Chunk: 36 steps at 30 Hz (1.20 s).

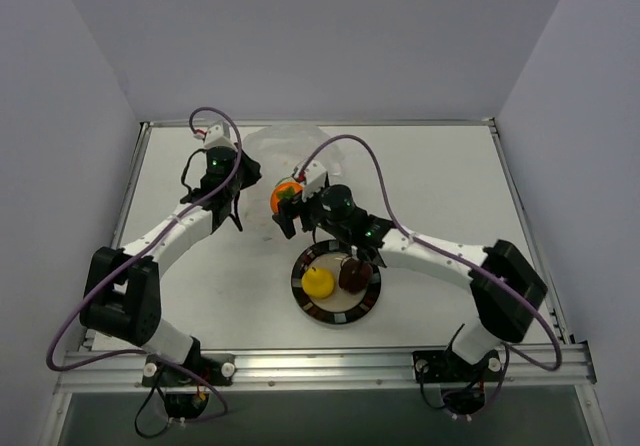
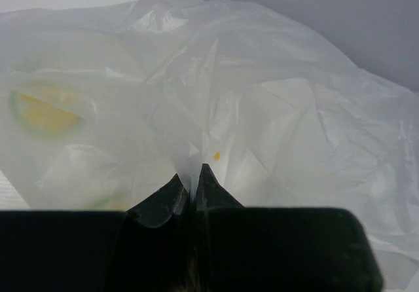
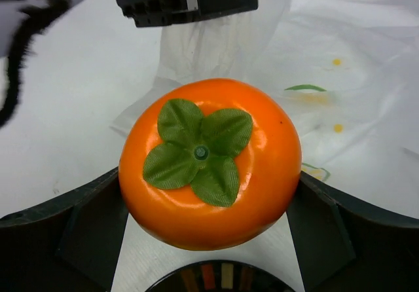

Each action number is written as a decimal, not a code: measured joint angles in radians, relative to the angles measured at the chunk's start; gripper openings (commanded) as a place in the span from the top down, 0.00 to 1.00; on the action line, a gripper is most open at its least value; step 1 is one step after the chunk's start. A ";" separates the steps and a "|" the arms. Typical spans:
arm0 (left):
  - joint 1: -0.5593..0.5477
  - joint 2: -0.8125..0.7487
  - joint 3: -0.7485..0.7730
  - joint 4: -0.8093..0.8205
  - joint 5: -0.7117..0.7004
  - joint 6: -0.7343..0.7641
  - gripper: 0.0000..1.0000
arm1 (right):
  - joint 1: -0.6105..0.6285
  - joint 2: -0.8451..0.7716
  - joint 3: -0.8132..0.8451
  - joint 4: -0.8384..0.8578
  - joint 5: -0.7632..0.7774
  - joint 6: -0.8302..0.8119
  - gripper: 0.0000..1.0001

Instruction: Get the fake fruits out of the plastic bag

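My right gripper is shut on the orange fake fruit, held clear of the table beside the bag's near edge. In the right wrist view the orange fruit, topped with green leaves, fills the space between the dark fingers. The yellow fruit and the dark red fruit lie on the plate. The crinkled transparent plastic bag lies at the back of the table. My left gripper is shut on a fold of the bag.
The plate's black rim shows just below the held fruit. The left arm's gripper body hangs close above and behind the orange fruit. White walls enclose the table on three sides.
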 measured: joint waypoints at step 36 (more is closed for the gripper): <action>-0.082 0.582 0.679 -0.022 0.175 0.026 0.45 | 0.703 -0.399 -0.551 -0.332 0.782 0.609 0.48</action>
